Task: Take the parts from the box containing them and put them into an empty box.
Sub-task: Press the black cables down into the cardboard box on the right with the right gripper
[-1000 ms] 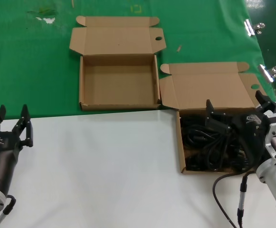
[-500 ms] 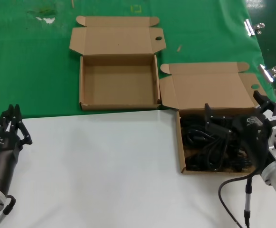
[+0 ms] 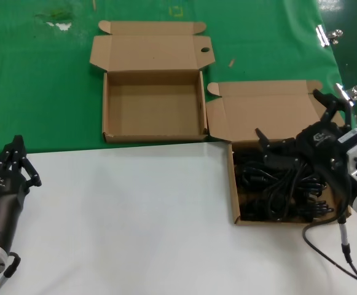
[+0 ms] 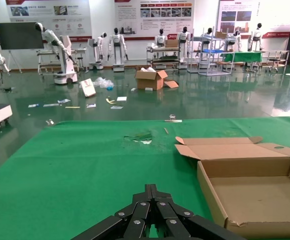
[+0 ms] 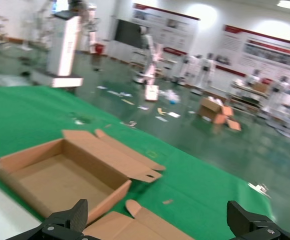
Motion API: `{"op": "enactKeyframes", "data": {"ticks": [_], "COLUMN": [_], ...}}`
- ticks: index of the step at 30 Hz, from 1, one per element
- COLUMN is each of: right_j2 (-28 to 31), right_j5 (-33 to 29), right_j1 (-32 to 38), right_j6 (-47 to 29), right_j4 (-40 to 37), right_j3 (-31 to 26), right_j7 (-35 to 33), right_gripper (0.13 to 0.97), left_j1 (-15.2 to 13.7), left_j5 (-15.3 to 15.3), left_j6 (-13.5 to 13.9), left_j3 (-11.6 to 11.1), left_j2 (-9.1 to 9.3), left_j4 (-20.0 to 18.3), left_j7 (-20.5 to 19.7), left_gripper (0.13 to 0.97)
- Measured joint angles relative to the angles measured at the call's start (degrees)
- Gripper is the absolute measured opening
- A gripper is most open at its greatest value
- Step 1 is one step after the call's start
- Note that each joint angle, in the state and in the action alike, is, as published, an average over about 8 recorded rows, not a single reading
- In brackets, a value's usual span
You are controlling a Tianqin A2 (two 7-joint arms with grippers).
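Observation:
The empty box lies open on the green cloth at the back middle, its lid flap folded back. The box containing the parts sits to its right, lid flap up. Several black power cords lie tangled inside it. My right gripper is open wide and empty, tilted up over the back of that box, above the cords. In the right wrist view the empty box lies to the left. My left gripper is shut and parked at the table's left edge; its wrist view shows the shut gripper and the empty box.
The near half of the table is white; the far half is green cloth. Two metal clips hold the cloth at the right edge. My right arm's own black cable hangs beside the cord box.
My right gripper has risen a little higher above the cord box and tilted up and back, still open and empty. My left gripper closed its fingers.

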Motion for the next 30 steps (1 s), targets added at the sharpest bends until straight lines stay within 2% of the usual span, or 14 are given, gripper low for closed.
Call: {"op": "enactKeyframes", "data": {"ticks": [15, 30], "right_j2": [5.89, 13.02], "right_j5": [1.37, 0.24], "right_j1": [9.76, 24.72], "right_j6": [-12.84, -35.03], "right_j4": [-3.19, -13.34], "right_j3": [-2.72, -10.55], "right_j7": [-7.69, -21.89], "right_gripper": [0.966, 0.966], "left_j1": [0.0, 0.0], "left_j5": [0.0, 0.0], "left_j6": [0.0, 0.0], "left_j3": [0.0, 0.0], "left_j2": [0.0, 0.0], "left_j4": [0.0, 0.0], "left_j7": [0.0, 0.0], "left_gripper": [0.14, 0.14]}}
